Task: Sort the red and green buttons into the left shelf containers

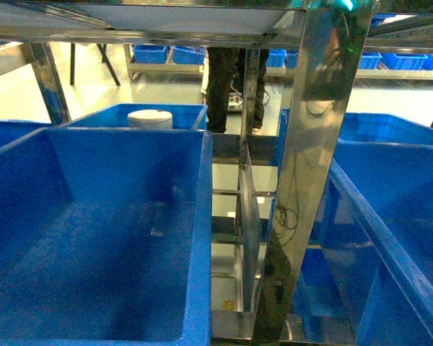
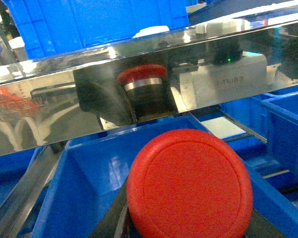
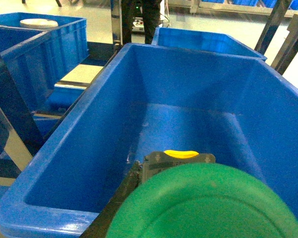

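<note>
A red button [image 2: 189, 184] with a broad, round, matte cap is seen filling the left wrist view from 5 to 7 o'clock, held above a blue bin [image 2: 84, 183] and mirrored in the steel shelf rail [image 2: 49, 104] at 12 o'clock. A green button [image 3: 208, 203] with an equally wide, smooth cap is seen at 6 o'clock in the right wrist view, over another deep blue bin [image 3: 64, 168]. Both grippers' fingers are partly shown, closed on the buttons.

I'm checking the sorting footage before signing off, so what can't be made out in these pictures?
- Left wrist view: the red button fills the foreground, hiding most of the gripper.
- Right wrist view: the green button is cut off by the bottom edge, hiding most of that gripper.
- Head view: neither arm appears.
</note>
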